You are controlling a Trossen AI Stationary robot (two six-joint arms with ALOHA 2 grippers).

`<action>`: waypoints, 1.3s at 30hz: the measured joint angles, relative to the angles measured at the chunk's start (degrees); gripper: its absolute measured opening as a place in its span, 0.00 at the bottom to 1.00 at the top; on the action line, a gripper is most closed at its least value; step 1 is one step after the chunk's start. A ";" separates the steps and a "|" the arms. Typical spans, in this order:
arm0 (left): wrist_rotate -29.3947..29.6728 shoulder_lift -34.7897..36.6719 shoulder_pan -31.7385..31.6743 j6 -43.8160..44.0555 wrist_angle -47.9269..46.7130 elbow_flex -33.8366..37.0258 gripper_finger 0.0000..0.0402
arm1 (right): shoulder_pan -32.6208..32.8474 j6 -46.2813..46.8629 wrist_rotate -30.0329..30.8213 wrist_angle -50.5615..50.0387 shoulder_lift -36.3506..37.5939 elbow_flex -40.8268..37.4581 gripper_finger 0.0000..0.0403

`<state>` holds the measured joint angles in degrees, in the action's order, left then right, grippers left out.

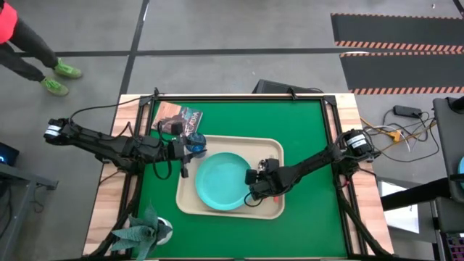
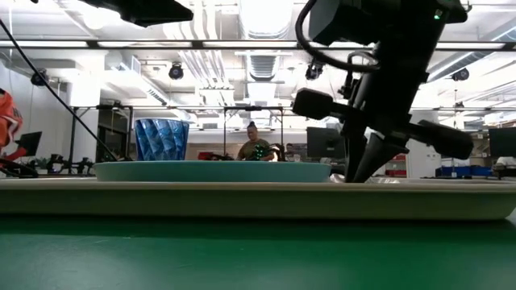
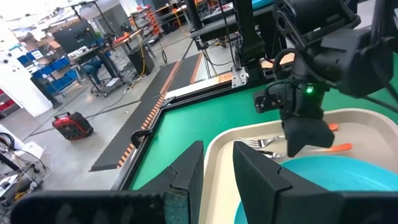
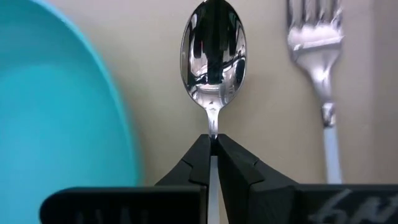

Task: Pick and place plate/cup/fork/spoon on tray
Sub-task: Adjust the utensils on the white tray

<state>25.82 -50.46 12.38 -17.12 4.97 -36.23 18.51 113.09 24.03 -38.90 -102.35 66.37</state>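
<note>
The beige tray (image 1: 270,148) lies on the green mat and carries the teal plate (image 1: 221,181). The blue cup (image 1: 195,143) stands upright at the tray's far left corner, also seen in the low view (image 2: 161,139). My right gripper (image 4: 213,140) is over the tray to the right of the plate, shut on the spoon (image 4: 213,56). The fork (image 4: 317,43) lies on the tray floor beside the spoon, parallel to it. My left gripper (image 3: 217,177) hovers open at the tray's left end near the cup, with nothing between its fingers. My right gripper pinches the spoon's thin neck (image 4: 213,121), just behind the bowl, between its two fingertips. The fingers slant steeply down from the table's right side and lie along the spoon, whose bowl points away from them. Whether the bowl rests on the tray does not show.
A magazine (image 1: 180,116) lies on the mat beyond the tray's far left corner. A potted plant (image 1: 145,232) stands at the table's near left corner. Bare green mat (image 1: 312,181) lies right of the tray. A person's legs (image 1: 43,65) show beyond the table.
</note>
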 joint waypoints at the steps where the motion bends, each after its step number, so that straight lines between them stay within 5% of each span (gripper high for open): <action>1: 0.00 0.00 0.00 0.00 0.02 0.00 0.18 | 0.30 0.34 0.07 0.78 -0.19 0.00 0.03; 18: 0.00 0.00 0.02 0.13 0.11 -0.07 0.18 | 1.13 -0.08 1.70 1.44 -2.34 0.02 0.04; 39: 0.00 0.00 0.02 0.20 0.15 -0.07 0.18 | 0.82 -3.60 1.01 -4.29 1.94 -0.13 0.25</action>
<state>25.82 -50.46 12.40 -16.93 5.12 -36.29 19.33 109.49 25.04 -43.18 -100.40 66.24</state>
